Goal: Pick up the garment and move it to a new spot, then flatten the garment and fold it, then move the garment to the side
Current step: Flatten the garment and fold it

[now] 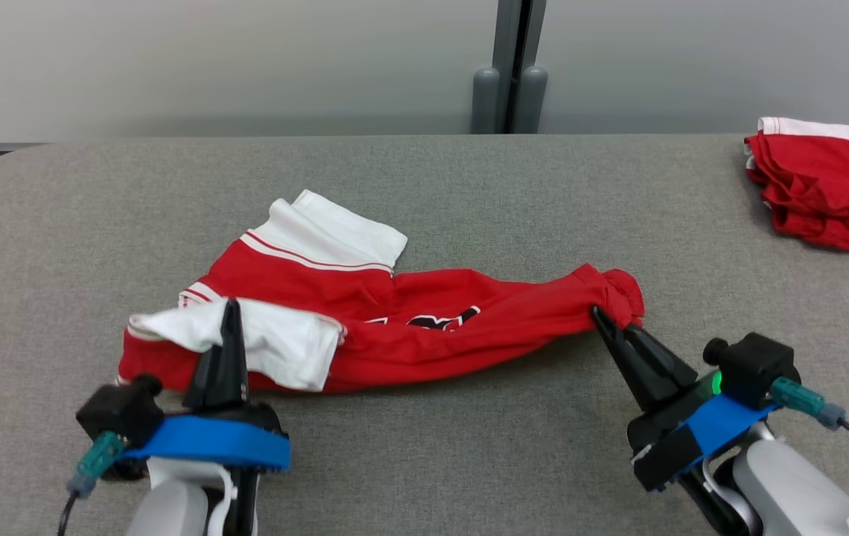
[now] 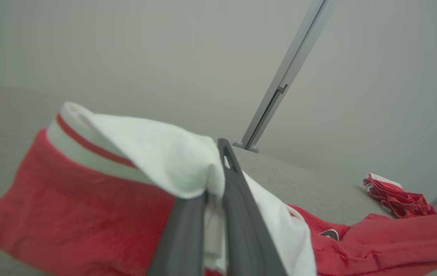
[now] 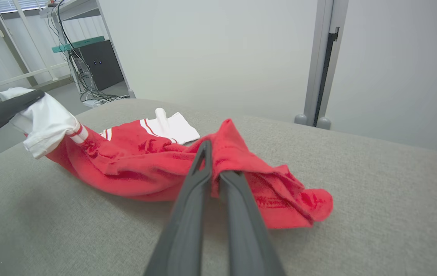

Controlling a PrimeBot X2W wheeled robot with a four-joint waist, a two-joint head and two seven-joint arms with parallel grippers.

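Pinching opposite ends of the red jersey (image 1: 432, 298), the two arms are lifting it off the desk (image 1: 469, 186) together, which I take to be the opening pick-up of the task. The left end effector (image 1: 231, 307) is clenched on a white sleeve (image 1: 283, 342); the left wrist view shows a bunched fold of that cloth raised and draped over its dark fingers. The right end effector (image 1: 597, 314) is clenched on the crumpled red end opposite. Between the two grips the jersey hangs in a slack, wrinkled band, with a second white sleeve (image 1: 335, 231) edged in thin red stripes spread flat behind it and a dark chest print (image 1: 432, 321) half hidden in a crease. The knit looks soft and limp, while the desk is covered in coarse grey woven fabric and has a rounded corner. A folded red garment (image 1: 819, 186) sits well apart at the far right.
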